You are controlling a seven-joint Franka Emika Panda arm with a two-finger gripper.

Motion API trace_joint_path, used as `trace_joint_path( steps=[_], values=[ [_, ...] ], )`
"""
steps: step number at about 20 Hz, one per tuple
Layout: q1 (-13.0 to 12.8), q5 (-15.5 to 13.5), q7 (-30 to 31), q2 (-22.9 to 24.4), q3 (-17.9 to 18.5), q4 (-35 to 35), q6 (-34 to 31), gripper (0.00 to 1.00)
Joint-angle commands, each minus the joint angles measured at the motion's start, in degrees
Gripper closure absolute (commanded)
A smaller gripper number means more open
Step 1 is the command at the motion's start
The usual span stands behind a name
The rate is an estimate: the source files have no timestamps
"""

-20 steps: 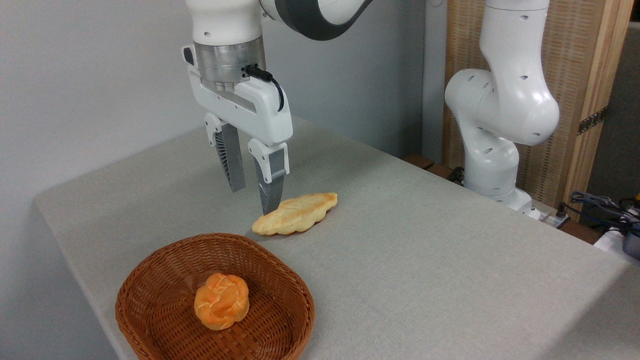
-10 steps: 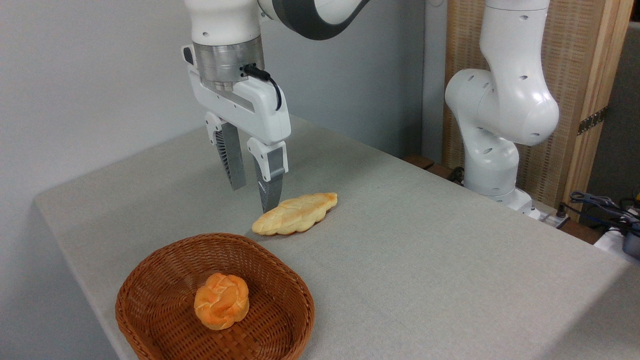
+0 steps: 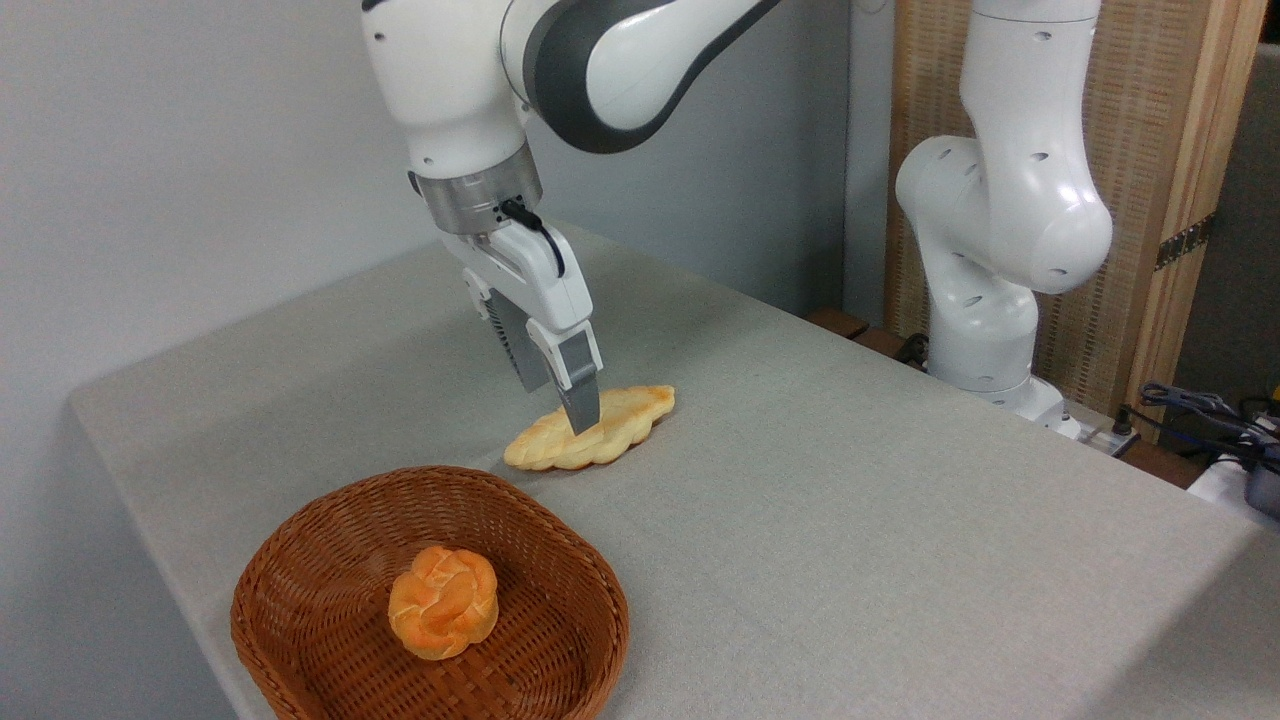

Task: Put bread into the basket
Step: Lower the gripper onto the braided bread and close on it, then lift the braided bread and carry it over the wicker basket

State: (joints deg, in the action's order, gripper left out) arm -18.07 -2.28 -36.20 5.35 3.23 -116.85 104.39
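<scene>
The bread [image 3: 592,432] was pale golden with a braided pattern and browner patches along its top. The basket [image 3: 330,545] was reddish brown, its wall a tight woven wicker weave. Inside it the bun [image 3: 443,600] was bright orange with paler knotted folds. The table [image 3: 850,500] cloth was plain light grey-beige. The arm [image 3: 560,60] was glossy white with dark grey bands, and the gripper [image 3: 570,405] was white with grey fingers [image 3: 580,395]. The screen [image 3: 1150,150] behind was tan woven cane in a pale wood frame.
</scene>
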Motion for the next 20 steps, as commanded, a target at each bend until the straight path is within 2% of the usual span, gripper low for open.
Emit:
trace_joint_path(
  steps=[1, 9, 16, 17, 18, 19, 20],
  values=[
    [-2.84, -0.36, -0.53, 0.1, 0.37, -2.86, 0.72, 0.0],
    [-4.51, -0.09, -1.59, -4.12, 0.29, -2.95, 1.42, 0.0],
    [-5.3, -0.09, -1.59, -4.82, 0.29, -2.95, 2.13, 0.0],
    [-5.3, -0.01, -1.59, -4.82, 0.37, -2.95, 2.13, 0.11],
    [-5.3, 0.0, -1.68, -4.82, 0.37, -2.95, 2.13, 0.35],
    [-5.3, 0.0, -1.68, -4.82, 0.37, -2.95, 2.13, 0.51],
    [-5.22, 0.0, -1.68, -4.82, 0.37, -2.95, 2.13, 0.55]
  ],
)
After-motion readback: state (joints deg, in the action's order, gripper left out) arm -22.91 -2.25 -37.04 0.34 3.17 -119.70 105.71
